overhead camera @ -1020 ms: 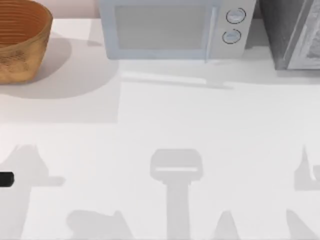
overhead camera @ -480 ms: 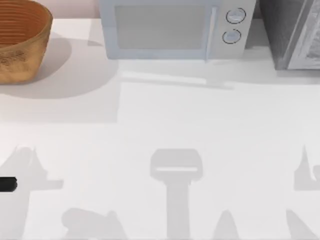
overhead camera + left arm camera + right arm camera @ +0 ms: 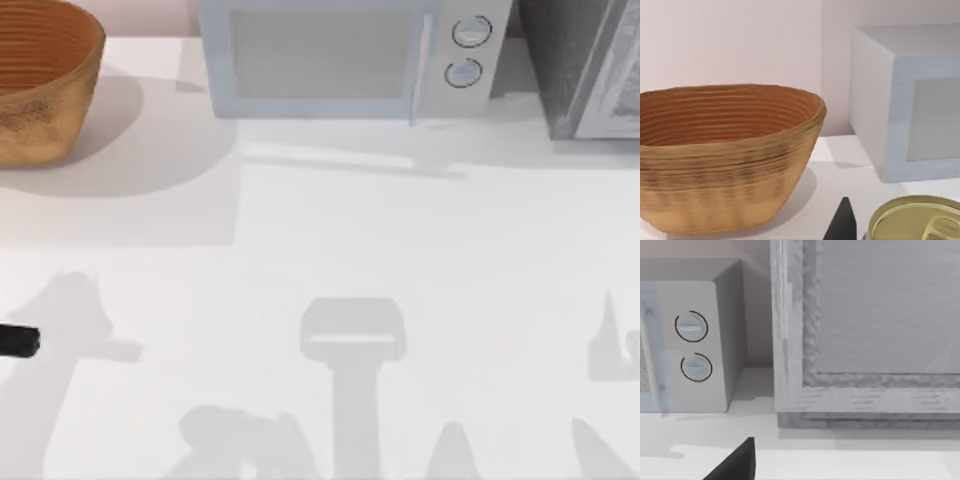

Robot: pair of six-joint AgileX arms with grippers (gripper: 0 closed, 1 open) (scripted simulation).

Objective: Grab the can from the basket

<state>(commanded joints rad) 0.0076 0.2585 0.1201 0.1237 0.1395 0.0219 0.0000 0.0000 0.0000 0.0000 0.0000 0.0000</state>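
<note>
The basket (image 3: 40,80) is sitting at the far left corner of the table (image 3: 330,260), its ribbed orange-brown inside facing up. Just beside it, to the right, the pale blue-grey microwave (image 3: 340,60) is standing against the back wall.

The left gripper (image 3: 842,224) is hanging in front of the basket, on the near side and well apart from it, looking across at the golden-brown woven wall (image 3: 725,190). From above, a black piece of the left arm (image 3: 18,342) is poking in at the table's left edge, well in front of the basket.

The can (image 3: 916,221) is showing outside the basket, not in it. It is sitting right beside the left gripper's dark tip, on the side away from the basket, with its dull yellow-tan end and pull tab turned toward the wrist camera. How wide the left gripper is standing, and whether it has a grip on the can, I cannot tell. I cannot tell either whether the can is resting on the table.

The right gripper (image 3: 737,466) is waiting far from the basket, beyond the microwave, facing the grey cabinet (image 3: 870,330). Its opening I cannot tell.
</note>
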